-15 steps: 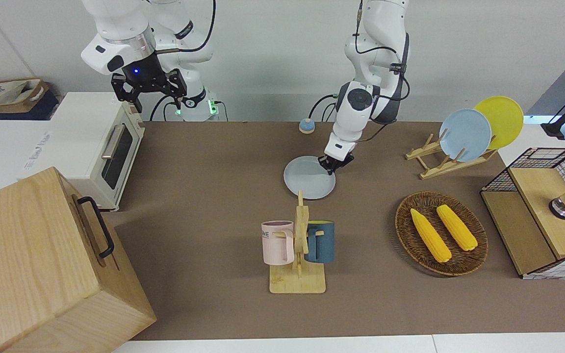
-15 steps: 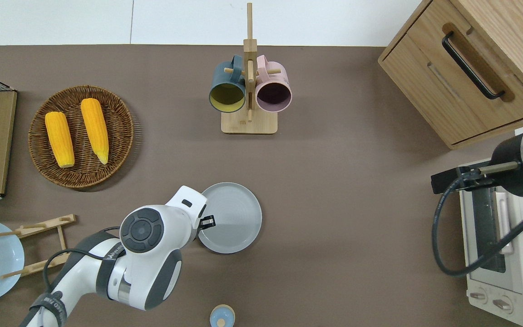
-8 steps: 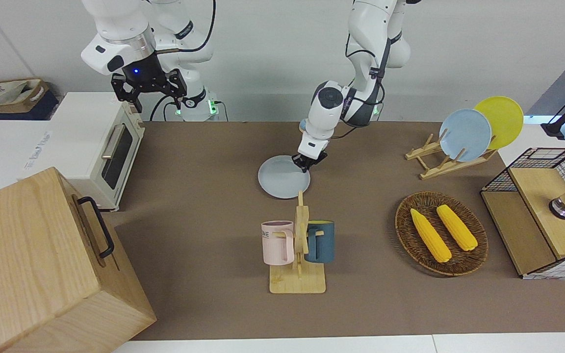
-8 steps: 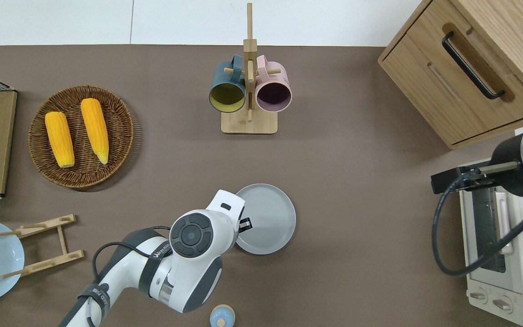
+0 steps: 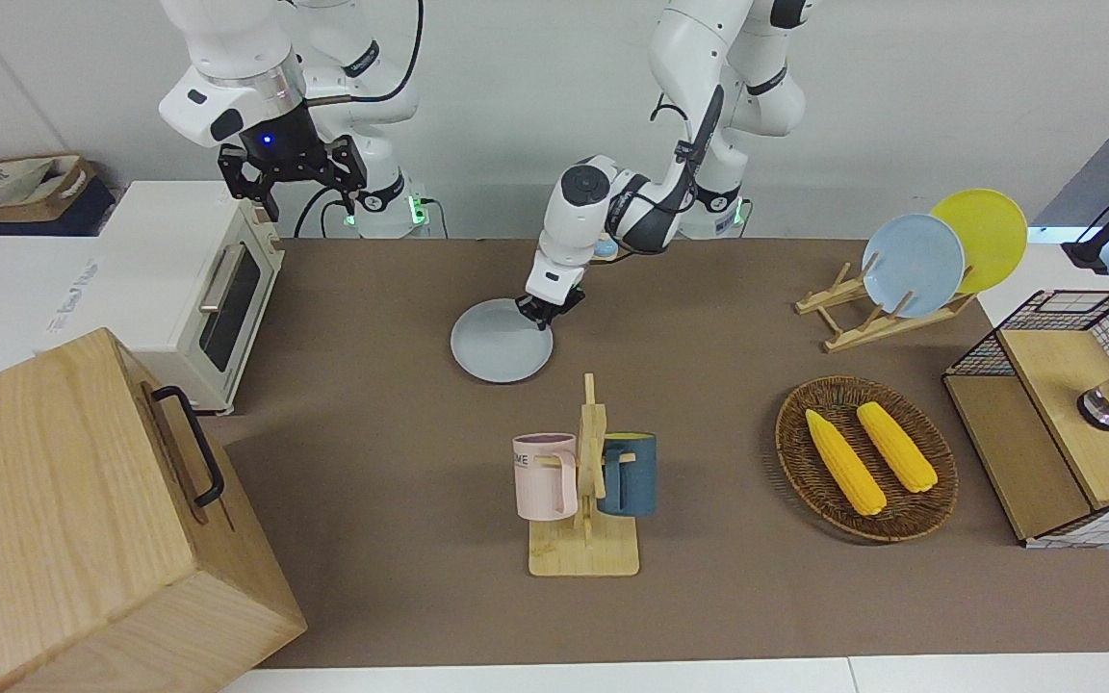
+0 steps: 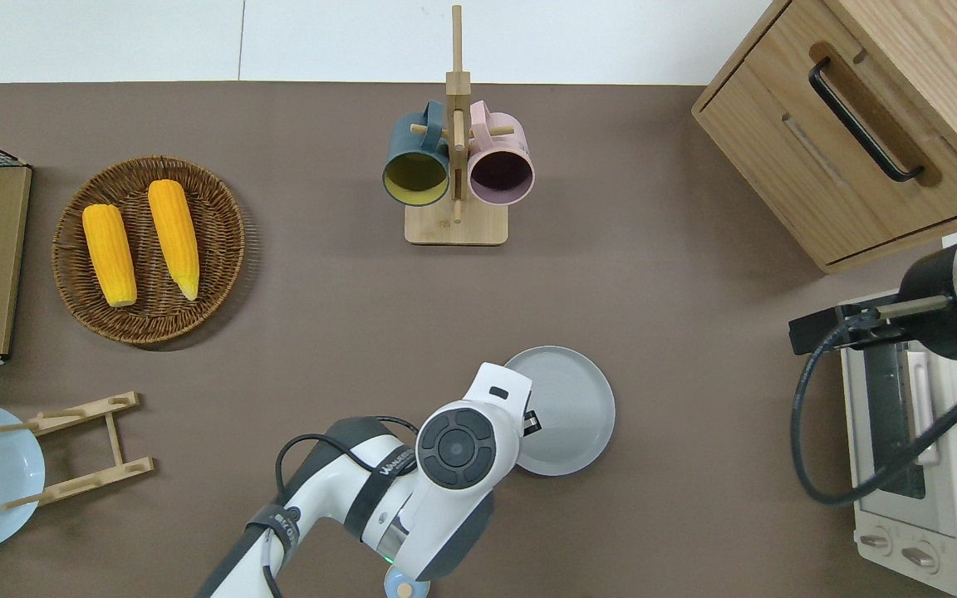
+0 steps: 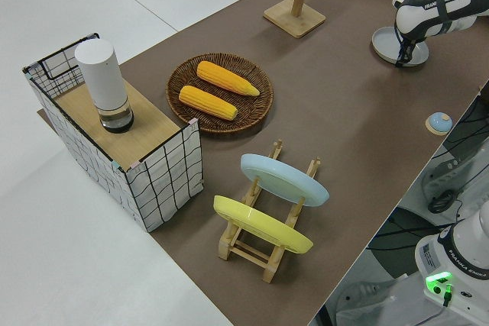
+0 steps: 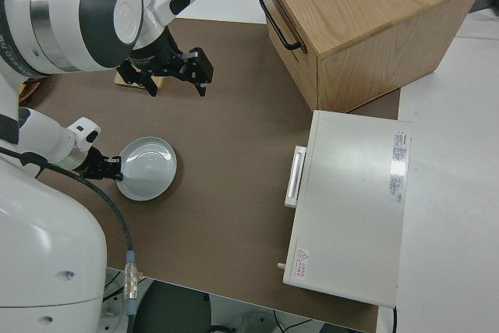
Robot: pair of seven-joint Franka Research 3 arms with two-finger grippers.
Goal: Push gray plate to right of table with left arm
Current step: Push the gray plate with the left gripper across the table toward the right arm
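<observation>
Brown-matted table [image 5: 400, 462] | gray plate [image 5: 497, 356] flat | left pincer [image 5: 545, 310] at rim, fingers unreadable | right arm parked

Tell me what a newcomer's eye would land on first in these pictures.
First, the left gripper set down at the rim of the gray plate, which lies flat on the table nearer to the robots than the mug rack. Next, the two yellow corn cobs in the wicker basket toward the left arm's end. The right arm is parked.
</observation>
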